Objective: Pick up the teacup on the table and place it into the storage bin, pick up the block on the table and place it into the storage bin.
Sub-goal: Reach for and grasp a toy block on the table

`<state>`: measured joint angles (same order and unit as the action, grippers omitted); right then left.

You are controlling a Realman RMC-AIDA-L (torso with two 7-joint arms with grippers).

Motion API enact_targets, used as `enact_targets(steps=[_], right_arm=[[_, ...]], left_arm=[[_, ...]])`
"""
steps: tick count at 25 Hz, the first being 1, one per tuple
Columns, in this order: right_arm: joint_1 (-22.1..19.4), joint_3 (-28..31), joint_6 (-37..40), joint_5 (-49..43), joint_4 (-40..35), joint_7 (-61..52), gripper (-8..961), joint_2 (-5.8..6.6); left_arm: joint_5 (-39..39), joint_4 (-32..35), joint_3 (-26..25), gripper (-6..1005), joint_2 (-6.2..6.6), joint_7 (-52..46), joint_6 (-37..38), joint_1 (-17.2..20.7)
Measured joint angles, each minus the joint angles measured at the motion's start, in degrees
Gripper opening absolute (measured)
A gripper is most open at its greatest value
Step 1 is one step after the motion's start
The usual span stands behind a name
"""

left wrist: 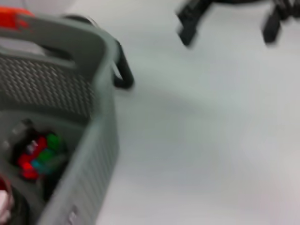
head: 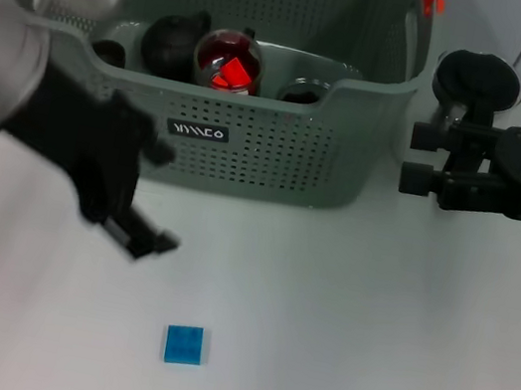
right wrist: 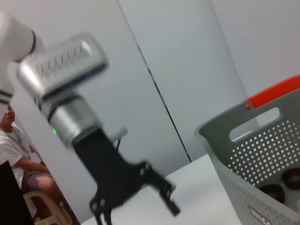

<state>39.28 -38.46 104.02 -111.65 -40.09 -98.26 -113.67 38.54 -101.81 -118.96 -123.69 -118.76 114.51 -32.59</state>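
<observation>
The large grey perforated plastic storage bin [head: 251,133], with a small black label on its front wall and an orange clip at its rim, stands at the far edge of the white table [head: 367,335]. Inside it lie several dark rounded items and a dark round vessel with red contents [head: 228,63]; whether any of these is the teacup cannot be told, and no teacup stands on the open table. The small flat blue square block [head: 185,344] lies alone near the table's near edge, well apart from the bin.

The left gripper [head: 137,234] hangs in front of the bin's near wall, above the table and between bin and block; its black fingers stand apart and hold nothing, as the right wrist view also shows [right wrist: 136,197]. The right gripper [head: 416,157] is held just beside the bin's right-hand wall, its two black fingers apart and empty, apparently idle.

By this layout, the teacup step appears finished and the block step is in hand, at the approach stage. The next move calls for carrying the left gripper toward the near edge until it stands over the block, lowering it with the fingers astride the block's sides, then closing. Because the block lies so flat, the fingertips would have to come almost to the tabletop to catch it.
</observation>
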Motion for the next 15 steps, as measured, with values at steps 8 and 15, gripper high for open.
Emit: enact_targets(steps=[8,15], right_arm=[[0.5,0.0,-1.7,0.6,1.2,0.0,926,-0.65],[0.7,-0.6,-1.8,0.5,2.2,-0.4,926,-0.68]], left_arm=[[-7.2,3.2,10.3,944,-0.82,5.3,-3.5,4.3],[-11.0,7.3,17.5,943,-0.76,10.2,-10.2,5.4]])
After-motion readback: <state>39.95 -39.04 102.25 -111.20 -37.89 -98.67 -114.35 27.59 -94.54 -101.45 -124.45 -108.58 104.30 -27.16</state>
